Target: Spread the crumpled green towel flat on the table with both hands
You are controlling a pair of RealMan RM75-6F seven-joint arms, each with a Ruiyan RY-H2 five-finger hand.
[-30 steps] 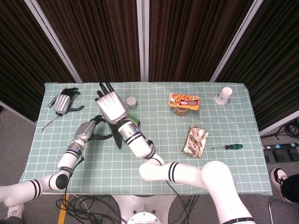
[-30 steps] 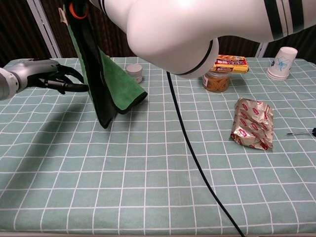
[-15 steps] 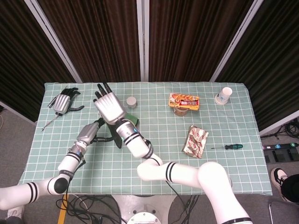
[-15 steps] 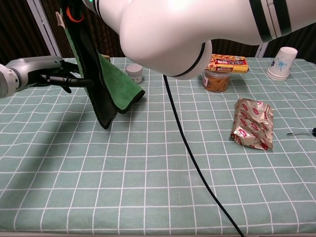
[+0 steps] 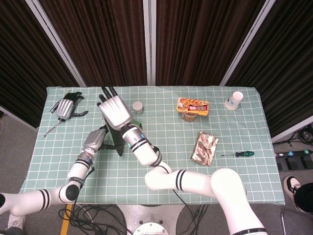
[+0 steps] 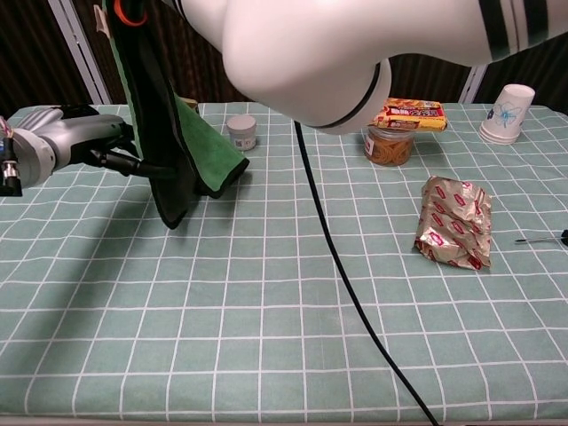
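Table: green checked cloth (image 5: 161, 147), dark curtains behind.
Green towel (image 6: 191, 146): hanging up off the cloth, lower end just above the table near the small grey pot (image 6: 240, 131).
Right hand (image 5: 115, 110): raised, fingers straight and spread, towel dangling beneath it; grip hidden, can't tell.
Left hand (image 6: 67, 146): fingers reach to the towel's dark edge, touching it; whether they pinch it, can't tell.
Right side: foil packet (image 5: 204, 148), screwdriver (image 5: 238, 153), paper cup (image 5: 234, 99).
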